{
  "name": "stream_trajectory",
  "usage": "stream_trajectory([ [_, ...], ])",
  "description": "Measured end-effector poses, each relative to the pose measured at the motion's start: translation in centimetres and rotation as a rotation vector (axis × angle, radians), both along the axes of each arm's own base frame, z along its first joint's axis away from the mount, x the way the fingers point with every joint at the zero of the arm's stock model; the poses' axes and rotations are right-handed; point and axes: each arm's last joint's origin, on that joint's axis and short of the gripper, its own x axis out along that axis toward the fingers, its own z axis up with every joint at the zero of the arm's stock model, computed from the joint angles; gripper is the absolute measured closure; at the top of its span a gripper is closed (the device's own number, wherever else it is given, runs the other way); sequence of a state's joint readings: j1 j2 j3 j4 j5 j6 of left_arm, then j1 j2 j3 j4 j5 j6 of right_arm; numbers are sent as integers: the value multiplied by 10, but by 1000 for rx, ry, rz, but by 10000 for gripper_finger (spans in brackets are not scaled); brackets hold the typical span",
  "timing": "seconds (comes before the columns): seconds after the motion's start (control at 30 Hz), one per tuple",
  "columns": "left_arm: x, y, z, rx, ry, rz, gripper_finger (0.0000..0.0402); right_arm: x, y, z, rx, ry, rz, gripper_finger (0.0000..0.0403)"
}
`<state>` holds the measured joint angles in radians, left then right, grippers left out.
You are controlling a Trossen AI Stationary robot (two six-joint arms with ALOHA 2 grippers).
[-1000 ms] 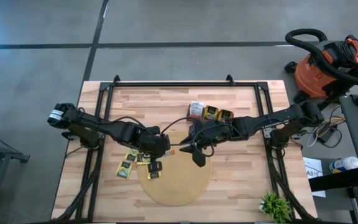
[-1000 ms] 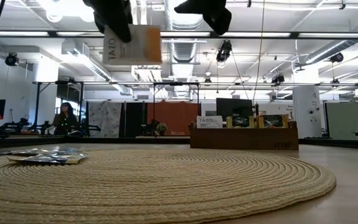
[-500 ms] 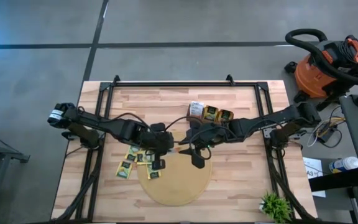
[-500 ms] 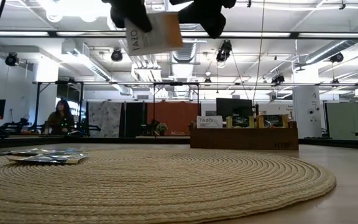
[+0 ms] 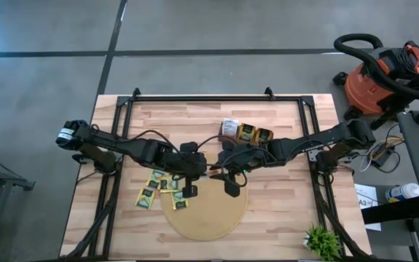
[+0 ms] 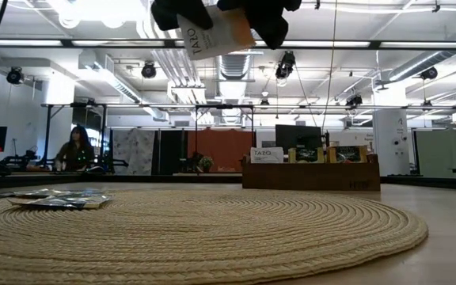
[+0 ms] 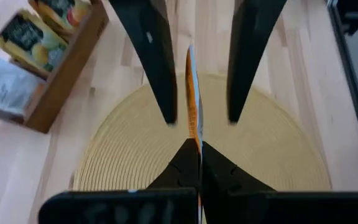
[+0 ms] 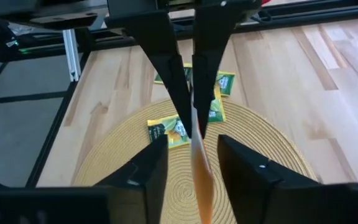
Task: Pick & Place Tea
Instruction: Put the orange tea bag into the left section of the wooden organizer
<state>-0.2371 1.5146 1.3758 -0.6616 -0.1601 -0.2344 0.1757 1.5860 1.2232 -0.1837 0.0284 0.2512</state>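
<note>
Above mat [image 5: 204,211]: sachet [image 6: 216,33] between tools

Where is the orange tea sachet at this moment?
The orange tea sachet hangs above the round mat, pinched in the shut left gripper, with the right gripper's open fingers on either side.

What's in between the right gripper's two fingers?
In the left wrist view, the orange tea sachet stands edge-on between the right gripper's open fingers, pinched by the left gripper.

Orange-and-white sachet [image 6: 214,33]; tan woven mat [image 6: 212,237]
</note>
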Motion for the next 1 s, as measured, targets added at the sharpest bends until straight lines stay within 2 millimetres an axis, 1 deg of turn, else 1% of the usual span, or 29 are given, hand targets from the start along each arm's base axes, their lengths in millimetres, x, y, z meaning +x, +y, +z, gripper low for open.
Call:
stream_trajectory([
  [0.13,3,-1,3,-8,-46,3,401,0,0,-1,1,7,-1,315],
  [0.27,3,-1,4,-12,-52,3,401,-2,0,-2,-3,30,-1,366],
  [0.33,4,-1,3,-12,-52,5,401,-2,0,-3,-5,40,-2,385],
  [0.47,4,-1,3,-54,-54,54,400,-3,-1,-4,10,59,-15,388],
  [0.53,3,0,3,-84,-46,92,392,-4,-1,-5,11,76,-17,388],
  [0.67,1,-2,2,-117,-26,137,357,-6,-1,-10,5,112,-15,389],
  [0.77,-1,-5,2,-94,-33,160,324,-6,-1,-9,9,117,-20,389],
  [0.9,-13,-12,12,-34,-82,212,296,-7,-3,-9,-13,117,-86,389],
  [1.0,-30,-17,26,-30,-135,269,290,-9,-5,-5,-23,97,-166,389],
])
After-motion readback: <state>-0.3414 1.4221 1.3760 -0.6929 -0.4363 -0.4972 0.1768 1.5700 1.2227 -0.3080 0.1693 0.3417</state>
